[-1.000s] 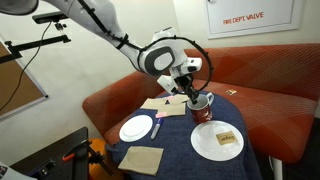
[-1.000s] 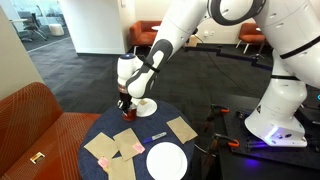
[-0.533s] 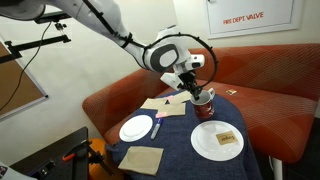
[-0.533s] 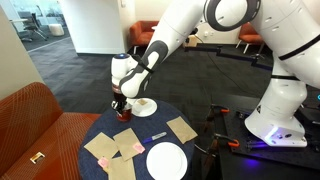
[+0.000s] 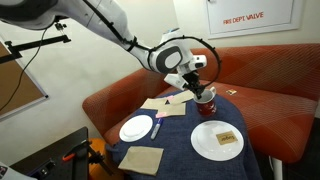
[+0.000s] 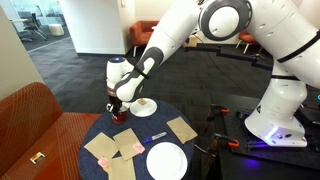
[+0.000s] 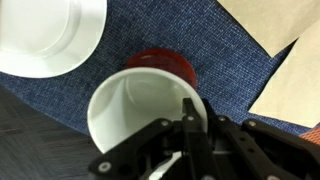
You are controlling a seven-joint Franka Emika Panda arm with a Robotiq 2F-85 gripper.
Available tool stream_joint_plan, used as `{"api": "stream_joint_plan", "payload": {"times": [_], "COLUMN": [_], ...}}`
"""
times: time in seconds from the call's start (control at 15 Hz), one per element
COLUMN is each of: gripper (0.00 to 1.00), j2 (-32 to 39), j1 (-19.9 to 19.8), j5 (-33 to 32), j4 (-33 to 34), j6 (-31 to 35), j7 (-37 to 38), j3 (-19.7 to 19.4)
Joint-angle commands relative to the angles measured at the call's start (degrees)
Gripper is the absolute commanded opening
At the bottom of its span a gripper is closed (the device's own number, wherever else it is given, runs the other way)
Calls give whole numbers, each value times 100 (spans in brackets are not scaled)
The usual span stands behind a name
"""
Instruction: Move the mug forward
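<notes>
The mug is dark red with a white inside. In an exterior view it (image 5: 206, 104) is near the far edge of the round blue table (image 5: 180, 152). In the wrist view its white interior (image 7: 135, 112) fills the middle and its red wall shows above. My gripper (image 7: 190, 125) is shut on the mug's rim, one finger inside and one outside. The gripper (image 5: 199, 91) hangs over the mug in both exterior views (image 6: 116, 101), with the mug (image 6: 117, 112) under it. I cannot tell whether the mug touches the cloth.
One white plate (image 5: 136, 127) lies on the left and another (image 5: 217, 141), with a small item on it, at the front right. Tan napkins (image 5: 141, 159) and a marker (image 5: 155, 129) lie on the cloth. A red sofa (image 5: 262, 100) curves behind the table. A plate (image 7: 45, 35) lies close to the mug.
My gripper has carried the mug toward the far edge of the table, away from the plates. The grip on the rim is unchanged.
</notes>
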Motion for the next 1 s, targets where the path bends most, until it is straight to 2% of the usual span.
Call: {"api": "stream_joint_plan", "payload": {"times": [0.0,0.07,0.6,0.93], "gripper": [36,40,99,100], "j2": [90,68,-487,-1326], "j1": [13,46,63,135], "j5": [-90,-106,-99,-89], "j4": [281,259,-223,-1065], "j6": [-212,-182,-105,-150], "j7": [-130,-94,-80,69], "j3": [31,-3,-3,-70]}}
